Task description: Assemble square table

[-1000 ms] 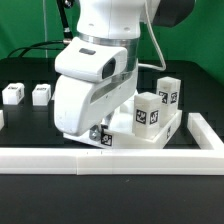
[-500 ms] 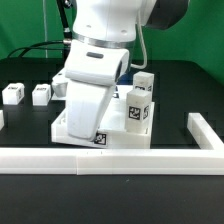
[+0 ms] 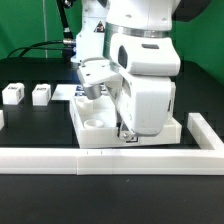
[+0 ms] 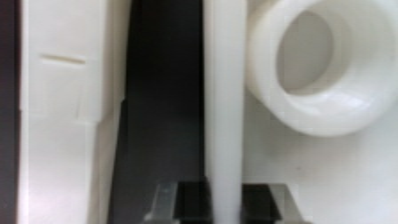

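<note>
In the exterior view the square table [image 3: 88, 108] lay flat on the black counter [image 3: 40, 195], in the middle of the frame, with its recessed face up and one round corner hole [image 3: 93, 122] showing near its front corner on the exterior view's left. The white arm [image 3: 145, 70] stood over the slab and covered most of its half on the exterior view's right. The hand [image 3: 124, 133] was low at the slab's front edge, largely hidden by the wrist housing.

The wrist view settled the grip. The hand [image 4: 226, 200] was closed tight, its two dark fingertips [image 4: 187, 200] pinching the thin upright rim [image 4: 222, 90] of the slab between them. A raised round socket [image 4: 329, 70] sat just beside that rim, inside the slab.

At the far left of the exterior view, a loose leg [image 3: 12, 94] and a second leg [image 3: 41, 94] stood apart from the slab. A long white border bar [image 3: 100, 158] ran across the lower frame, just in front of the slab.
</note>
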`<state>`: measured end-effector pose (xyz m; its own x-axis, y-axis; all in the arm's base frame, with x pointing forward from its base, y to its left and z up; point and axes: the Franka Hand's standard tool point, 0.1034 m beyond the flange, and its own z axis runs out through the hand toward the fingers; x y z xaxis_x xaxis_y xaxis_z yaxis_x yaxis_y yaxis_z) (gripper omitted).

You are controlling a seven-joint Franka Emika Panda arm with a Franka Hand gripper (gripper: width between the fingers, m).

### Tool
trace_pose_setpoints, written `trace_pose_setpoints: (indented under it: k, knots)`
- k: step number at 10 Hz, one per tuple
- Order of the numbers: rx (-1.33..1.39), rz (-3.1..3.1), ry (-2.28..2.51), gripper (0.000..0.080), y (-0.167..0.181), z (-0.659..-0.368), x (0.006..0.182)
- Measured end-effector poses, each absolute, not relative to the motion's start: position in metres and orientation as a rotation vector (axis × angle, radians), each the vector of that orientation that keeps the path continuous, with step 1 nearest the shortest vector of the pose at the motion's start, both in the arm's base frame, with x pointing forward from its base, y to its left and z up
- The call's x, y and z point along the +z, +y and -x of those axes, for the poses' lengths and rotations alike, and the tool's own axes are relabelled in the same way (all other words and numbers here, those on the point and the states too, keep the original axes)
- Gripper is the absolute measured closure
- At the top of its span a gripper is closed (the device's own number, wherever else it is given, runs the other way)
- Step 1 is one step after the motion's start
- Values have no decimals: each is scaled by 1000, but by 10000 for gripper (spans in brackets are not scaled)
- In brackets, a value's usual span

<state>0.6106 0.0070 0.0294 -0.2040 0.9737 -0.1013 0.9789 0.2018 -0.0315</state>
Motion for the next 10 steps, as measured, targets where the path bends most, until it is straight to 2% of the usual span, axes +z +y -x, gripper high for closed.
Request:
trace_pose_setpoints:
  k: [4, 8, 10]
  knots:
    - [-209, -1611, 2603, 739, -4, -609, 27]
    - [-296, -1175, 2946, 739, 37, -602, 33]
    - [-333, -1011, 3023, 739, 27, -596, 29]
